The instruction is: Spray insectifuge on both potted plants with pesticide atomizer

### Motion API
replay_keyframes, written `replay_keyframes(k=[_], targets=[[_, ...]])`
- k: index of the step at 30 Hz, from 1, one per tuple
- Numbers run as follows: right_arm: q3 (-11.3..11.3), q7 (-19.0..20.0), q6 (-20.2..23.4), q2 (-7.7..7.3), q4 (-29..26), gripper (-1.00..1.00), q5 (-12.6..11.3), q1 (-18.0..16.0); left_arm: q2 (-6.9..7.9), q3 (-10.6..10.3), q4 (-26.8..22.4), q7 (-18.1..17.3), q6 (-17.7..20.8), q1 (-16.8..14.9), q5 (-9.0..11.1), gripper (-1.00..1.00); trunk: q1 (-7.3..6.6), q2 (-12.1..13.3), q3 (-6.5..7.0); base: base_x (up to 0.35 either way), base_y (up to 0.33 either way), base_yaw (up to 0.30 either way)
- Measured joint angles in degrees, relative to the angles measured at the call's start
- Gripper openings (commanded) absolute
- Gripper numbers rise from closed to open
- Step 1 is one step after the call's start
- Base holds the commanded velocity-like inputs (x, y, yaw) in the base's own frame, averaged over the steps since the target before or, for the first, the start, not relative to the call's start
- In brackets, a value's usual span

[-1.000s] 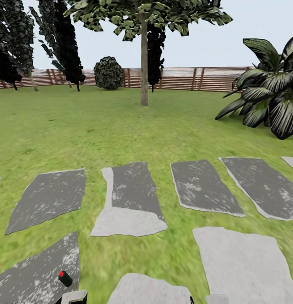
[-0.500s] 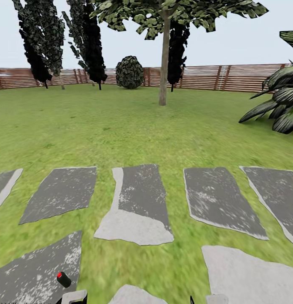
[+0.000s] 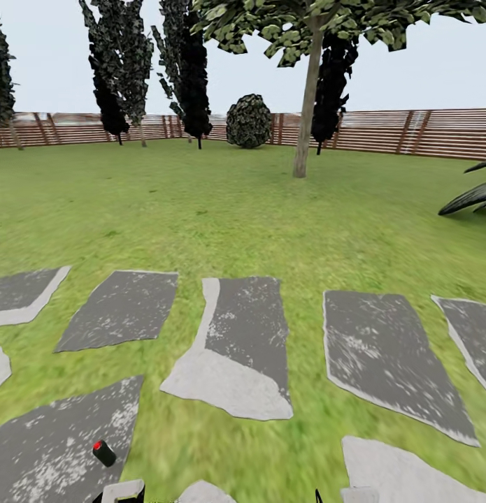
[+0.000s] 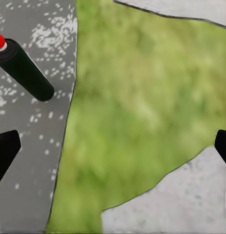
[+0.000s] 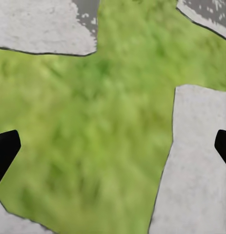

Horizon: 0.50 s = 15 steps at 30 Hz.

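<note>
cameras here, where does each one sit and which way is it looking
Head view: on the robot's head, facing forward and down over stepping stones, lawn, trees, fence; bits of the robot's body at the lower edge.
Left wrist view: on the left arm, aimed at the ground; left gripper open, fingertips at the edges.
Right wrist view: same, right gripper open.
Shared: the dark cylinder with a red tip appears in head and left wrist views.

Lawn (image 3: 201, 209): green grass, lying flat to the fence. Grey stepping stones (image 3: 239, 342) are lying in rows across it. A dark red-tipped cylinder (image 3: 103, 453) is resting on one stone.
</note>
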Motion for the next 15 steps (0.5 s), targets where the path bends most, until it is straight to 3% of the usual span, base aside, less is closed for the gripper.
replay_keyframes(k=[4,15], targets=[[0.0,0.0,0.0,0.0,0.0,1.0,0.0,0.0,0.05,0.0,0.0,0.0,0.0,0.0,0.0,1.0,0.0,0.0,0.0,0.004,-0.14,0.279],[0.0,0.0,0.1,0.0,0.1,1.0,0.1,0.0,0.02,0.0,0.1,0.0,0.0,0.0,0.0,1.0,0.0,0.0,-0.03,0.0,-0.011,0.279]])
